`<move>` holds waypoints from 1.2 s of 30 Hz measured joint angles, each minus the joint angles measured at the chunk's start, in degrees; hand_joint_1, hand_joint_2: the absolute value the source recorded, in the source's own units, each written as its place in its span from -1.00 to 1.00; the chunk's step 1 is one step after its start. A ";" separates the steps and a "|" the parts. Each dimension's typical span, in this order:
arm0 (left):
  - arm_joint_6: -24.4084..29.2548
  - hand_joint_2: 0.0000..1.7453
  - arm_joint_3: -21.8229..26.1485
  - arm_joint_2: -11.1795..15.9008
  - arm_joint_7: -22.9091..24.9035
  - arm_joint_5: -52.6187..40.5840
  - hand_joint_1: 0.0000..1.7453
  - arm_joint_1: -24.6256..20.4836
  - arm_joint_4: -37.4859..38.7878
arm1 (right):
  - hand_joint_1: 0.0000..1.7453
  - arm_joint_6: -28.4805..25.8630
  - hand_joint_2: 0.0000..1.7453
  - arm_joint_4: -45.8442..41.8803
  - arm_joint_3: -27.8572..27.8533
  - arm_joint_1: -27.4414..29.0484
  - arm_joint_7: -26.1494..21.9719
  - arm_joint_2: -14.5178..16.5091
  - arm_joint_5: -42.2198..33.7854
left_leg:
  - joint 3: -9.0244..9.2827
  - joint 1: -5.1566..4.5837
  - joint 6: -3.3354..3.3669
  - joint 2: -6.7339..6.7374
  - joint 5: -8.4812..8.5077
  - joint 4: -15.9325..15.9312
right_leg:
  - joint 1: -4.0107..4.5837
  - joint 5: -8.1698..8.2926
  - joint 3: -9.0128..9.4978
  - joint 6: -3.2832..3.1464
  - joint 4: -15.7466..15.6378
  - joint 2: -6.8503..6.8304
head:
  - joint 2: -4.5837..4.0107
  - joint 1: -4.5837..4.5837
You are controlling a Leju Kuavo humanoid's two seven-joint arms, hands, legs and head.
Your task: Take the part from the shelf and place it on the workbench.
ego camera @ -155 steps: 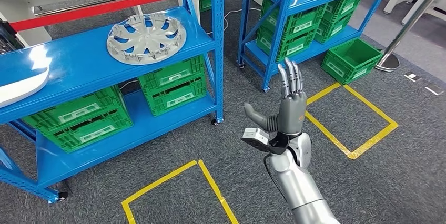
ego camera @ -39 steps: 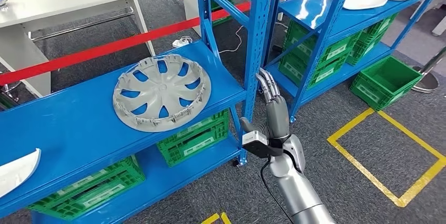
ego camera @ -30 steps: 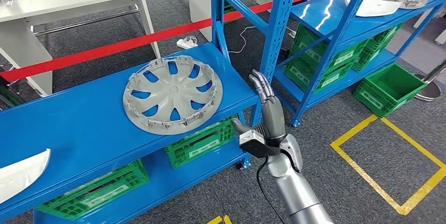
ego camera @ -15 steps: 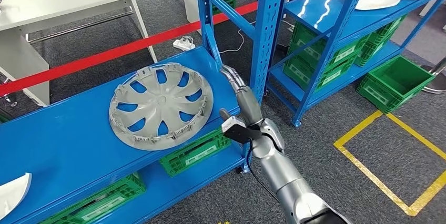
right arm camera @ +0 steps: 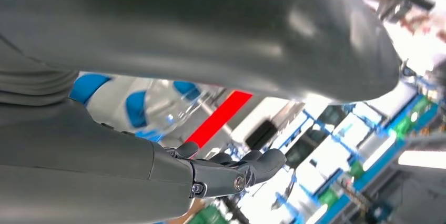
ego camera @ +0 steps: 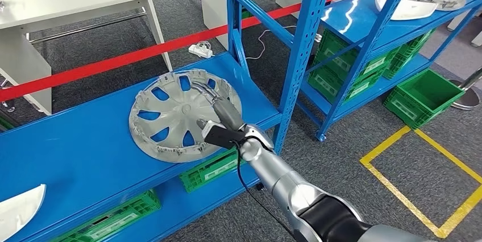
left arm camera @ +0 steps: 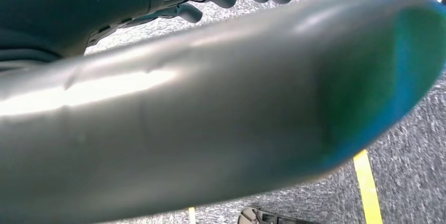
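On the blue shelf (ego camera: pixel 85 145), right hand (ego camera: pixel 219 111) over grey hubcap (ego camera: pixel 170 114), fingers outstretched, grip unclear, fingertips hard to make out.

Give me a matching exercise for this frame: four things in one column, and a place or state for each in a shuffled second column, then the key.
Things:
1. hubcap
2. right hand
3. green crates
4. red tape barrier

Places or states:
A. on the lower tier of the blue shelf
B. stretched across behind the shelf, above the grey floor
C. lying flat on the shelf's upper tier
D. reaching over the hubcap's rim, fingers on its spokes

Pairs: 1-C, 2-D, 3-A, 4-B
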 joint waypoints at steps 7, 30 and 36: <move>0.10 -1.00 -0.20 -0.21 -0.58 0.13 -1.00 -0.13 0.02 | -1.00 1.85 -1.00 8.96 4.53 -5.74 0.65 2.75 0.54 | 0.05 0.00 0.29 0.02 0.02 0.00 | -0.01 0.18 0.12 0.61 -0.26 0.00 | 0.00 -0.02; 0.22 -1.00 -0.19 -1.11 -0.69 0.25 -1.00 -0.34 0.13 | -1.00 3.50 1.00 18.35 9.54 -10.44 3.23 7.12 0.23 | 0.12 0.10 0.27 0.03 0.04 -0.09 | 0.07 0.17 0.11 0.62 -0.25 0.01 | 0.00 -0.03; 0.24 -1.00 -0.20 -1.13 -0.84 0.31 -1.00 -0.34 0.15 | -1.00 3.95 1.00 18.82 9.96 -10.58 3.36 7.70 0.09 | 0.12 0.10 0.27 0.03 0.04 -0.09 | 0.07 0.17 0.11 0.62 -0.25 0.02 | 0.00 -0.02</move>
